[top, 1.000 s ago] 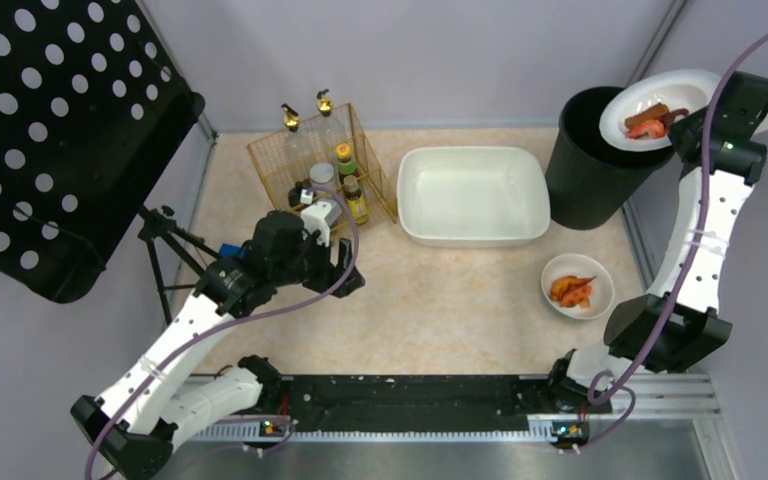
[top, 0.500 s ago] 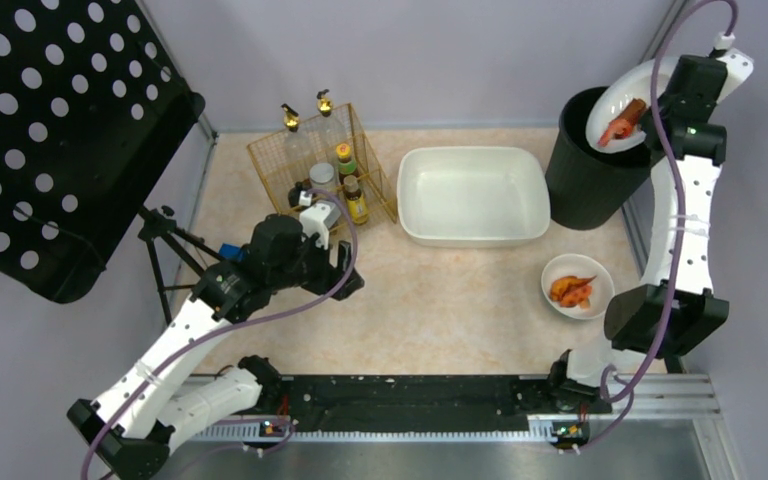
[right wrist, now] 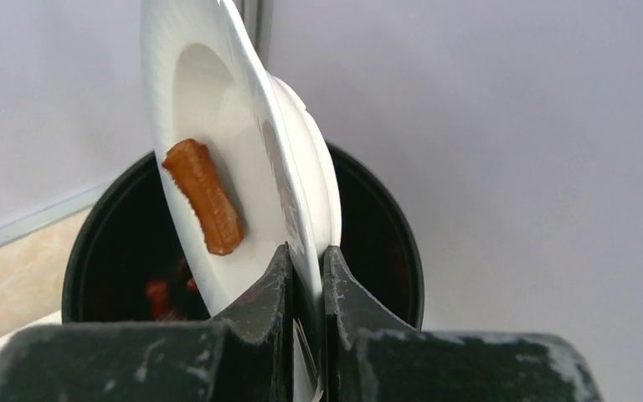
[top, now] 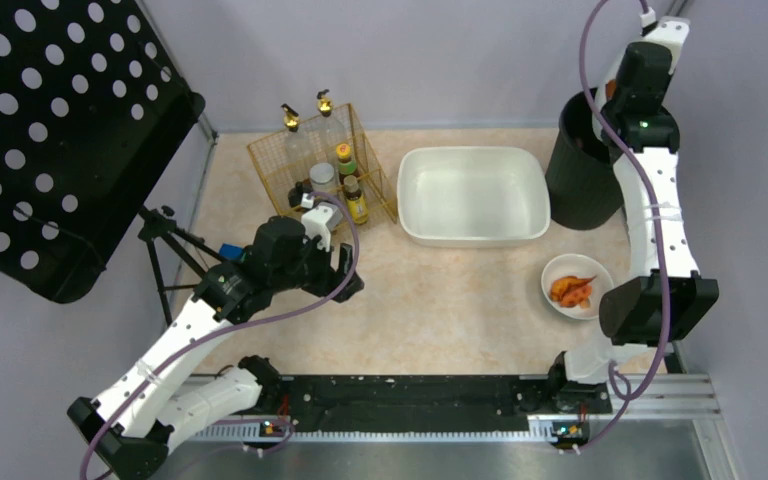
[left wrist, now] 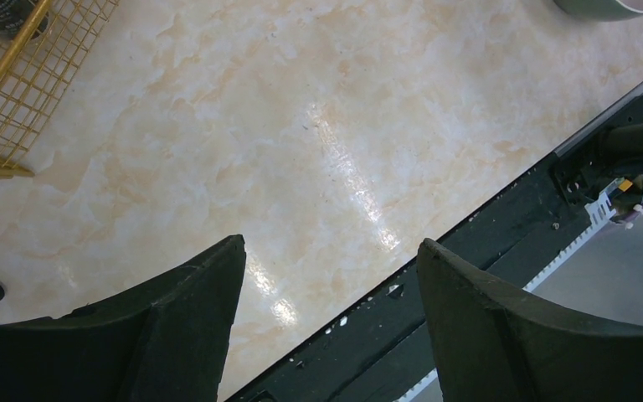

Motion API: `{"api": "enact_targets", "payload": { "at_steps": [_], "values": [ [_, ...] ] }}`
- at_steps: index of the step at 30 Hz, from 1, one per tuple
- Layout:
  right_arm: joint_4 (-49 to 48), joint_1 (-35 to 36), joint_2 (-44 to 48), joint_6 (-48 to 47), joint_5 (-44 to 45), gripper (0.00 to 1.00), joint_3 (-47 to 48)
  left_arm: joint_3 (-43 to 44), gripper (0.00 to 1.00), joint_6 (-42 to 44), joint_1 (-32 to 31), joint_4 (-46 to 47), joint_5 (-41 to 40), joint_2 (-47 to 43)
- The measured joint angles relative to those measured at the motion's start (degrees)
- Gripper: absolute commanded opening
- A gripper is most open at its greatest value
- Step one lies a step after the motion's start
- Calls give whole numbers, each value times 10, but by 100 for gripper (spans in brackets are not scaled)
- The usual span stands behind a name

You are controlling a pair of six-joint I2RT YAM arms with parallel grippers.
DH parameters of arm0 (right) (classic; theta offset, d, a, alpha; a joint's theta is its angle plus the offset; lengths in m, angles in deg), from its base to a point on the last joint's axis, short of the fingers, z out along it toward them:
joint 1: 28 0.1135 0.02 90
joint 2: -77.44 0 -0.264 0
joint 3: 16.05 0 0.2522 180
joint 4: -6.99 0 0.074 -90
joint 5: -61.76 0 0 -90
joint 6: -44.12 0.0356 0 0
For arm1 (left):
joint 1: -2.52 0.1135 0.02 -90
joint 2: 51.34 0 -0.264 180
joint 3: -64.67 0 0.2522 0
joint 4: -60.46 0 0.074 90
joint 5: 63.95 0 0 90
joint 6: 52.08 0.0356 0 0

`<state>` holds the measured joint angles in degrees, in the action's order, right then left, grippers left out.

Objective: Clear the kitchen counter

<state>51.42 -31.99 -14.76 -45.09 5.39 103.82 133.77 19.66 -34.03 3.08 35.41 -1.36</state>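
Glossy marbled kitchen counter under parted left jaws; right jaws tight on tilted white plate, perhaps ceramic.

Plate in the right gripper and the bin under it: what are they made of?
Plate: probably glazed ceramic, possibly melamine; glossy white, with a bright highlight along the rim. Bin: likely plastic; dull black, no glints.

Pale beige-pink marble-patterned kitchen counter, flat, rectangular, faintly glossy
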Motion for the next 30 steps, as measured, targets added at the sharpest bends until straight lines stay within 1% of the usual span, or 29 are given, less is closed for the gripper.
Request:
{"api": "enact_targets", "payload": {
  "at_steps": [2,6,10,15,19,23,26,30],
  "values": [
    [-55,18,4,-52,21,0,-19,-1,80,0,0,0,0,0],
    [-214,62,29,-190,64,0,-114,-1,80,0,-2,0,-1,0],
    [-291,86,30,-270,90,0,-154,-1,80,0,-3,0,-1,0],
    [-360,87,30,-323,116,0,-170,-2,80,0,-4,0,-1,0],
    [-391,87,30,-339,140,0,-170,-2,80,0,-4,0,-3,0],
    [-389,88,34,-332,149,0,-165,-2,80,0,-4,0,-2,0],
    [-352,89,39,-305,145,0,-138,-2,80,0,-4,0,-3,1],
    [-273,91,60,-229,111,0,-78,-2,80,0,-4,-1,-3,5]
  ]
}}
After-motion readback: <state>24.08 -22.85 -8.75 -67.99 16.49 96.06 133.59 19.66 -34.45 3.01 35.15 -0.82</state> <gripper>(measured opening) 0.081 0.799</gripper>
